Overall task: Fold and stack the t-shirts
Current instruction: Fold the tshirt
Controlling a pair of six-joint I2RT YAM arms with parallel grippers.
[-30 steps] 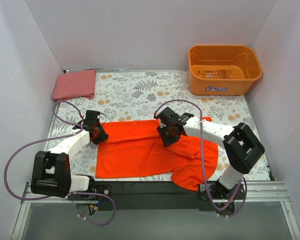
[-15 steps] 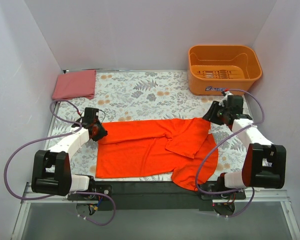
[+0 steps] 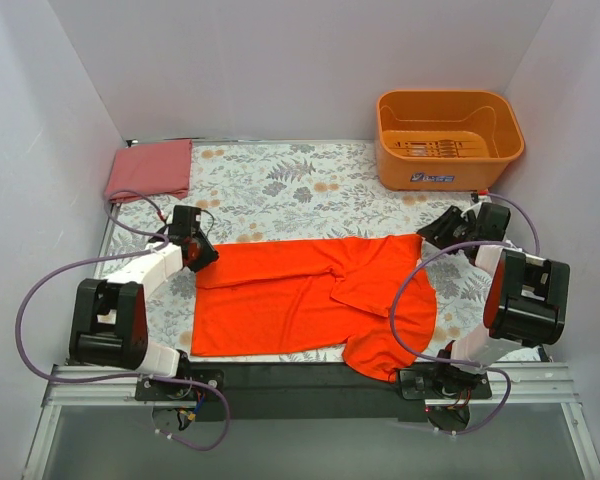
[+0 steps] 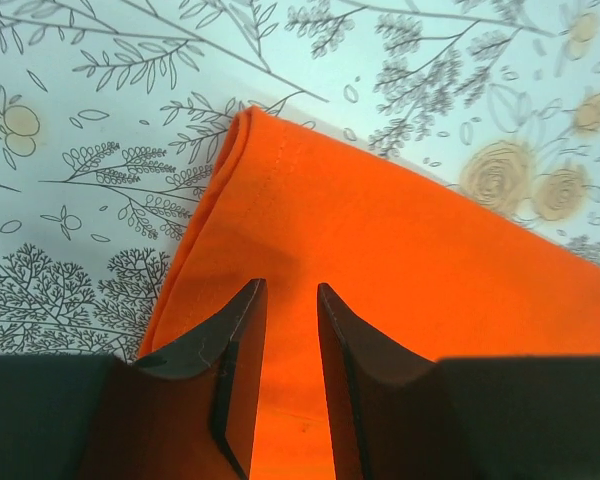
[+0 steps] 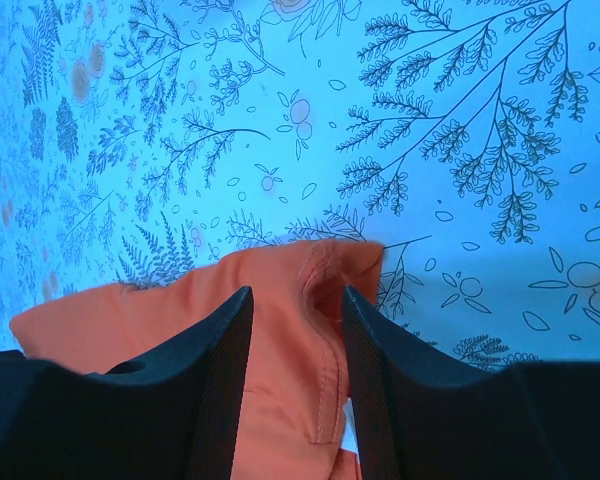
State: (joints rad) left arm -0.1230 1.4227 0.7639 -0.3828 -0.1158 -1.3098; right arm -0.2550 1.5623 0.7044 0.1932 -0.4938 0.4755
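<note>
**A:** How does the left gripper (image 4: 287,288) stand?

**B:** Its two black fingers are close together with a narrow slit between them. They sit over the far left corner of the vivid orange-red cloth t-shirt (image 4: 410,230). Cloth shows through the slit, but I cannot tell whether the pads pinch it.

**A:** And the right gripper (image 5: 295,290)?

**B:** It is partly open at a bunched fold at the far right tip of the same orange-red cloth t-shirt. A bit of hem pokes out just past the fingertips.

**A:** Where does that shirt lie?

**B:** It is spread over the near half of the floral-printed white table (image 3: 280,190), stretched between the two grippers. The left part lies flat. The right part is rumpled, with one layer folded over, and a lobe reaches the table's near edge.

**A:** And the other shirt?

**B:** The duller pinkish-red cloth t-shirt (image 3: 150,168) is a folded rectangle in the far left corner, well apart from the orange-red one.

**A:** Anything else on the table?

**B:** A rigid orange plastic tub (image 3: 480,170) stands in the far right corner, beyond the right gripper.
</note>
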